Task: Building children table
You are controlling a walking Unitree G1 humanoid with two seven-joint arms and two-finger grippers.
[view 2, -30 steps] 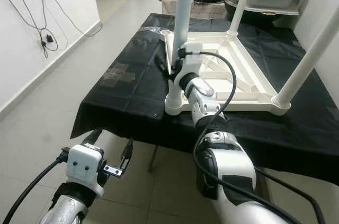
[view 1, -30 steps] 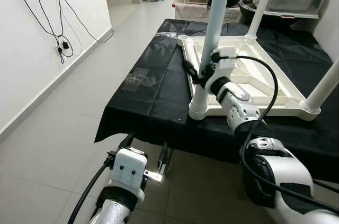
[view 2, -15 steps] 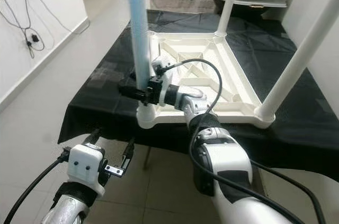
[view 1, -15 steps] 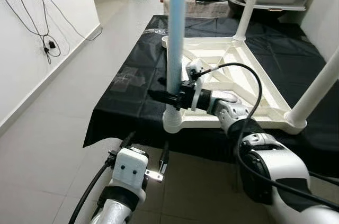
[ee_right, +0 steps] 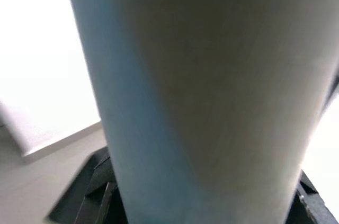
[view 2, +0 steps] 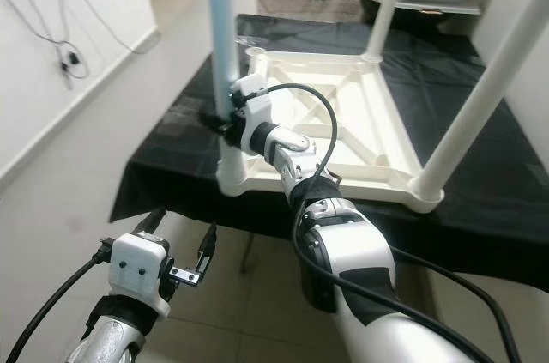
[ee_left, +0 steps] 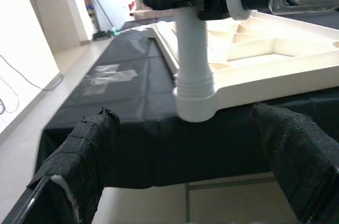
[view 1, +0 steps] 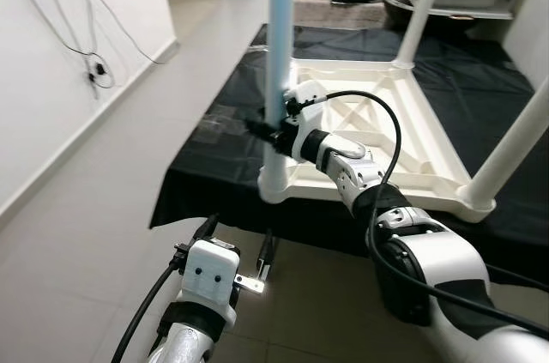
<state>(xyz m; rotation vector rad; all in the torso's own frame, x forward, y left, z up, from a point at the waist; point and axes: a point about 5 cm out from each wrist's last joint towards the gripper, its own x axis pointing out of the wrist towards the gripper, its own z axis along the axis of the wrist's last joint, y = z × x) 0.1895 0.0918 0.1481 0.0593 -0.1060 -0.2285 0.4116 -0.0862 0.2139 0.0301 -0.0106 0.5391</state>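
Note:
A white children's table lies upside down on a black-covered table, its legs pointing up. At the near left corner stands a pale blue-white leg in its socket. My right gripper is shut around this leg just above the socket; in the right wrist view the leg is pressed close between the black fingers. My left gripper hangs open in front of the table's front edge. Its fingers frame the same corner socket from a short distance.
Two more legs rise at the far corner and the near right corner. Clear tape is stuck on the cloth left of the frame. A white wall with hanging cables runs along the left; storage boxes stand behind.
The head view has shifted. My right wrist has turned around the leg while staying clamped on it, and now holds slightly lower than half a second ago. The left arm has not moved.

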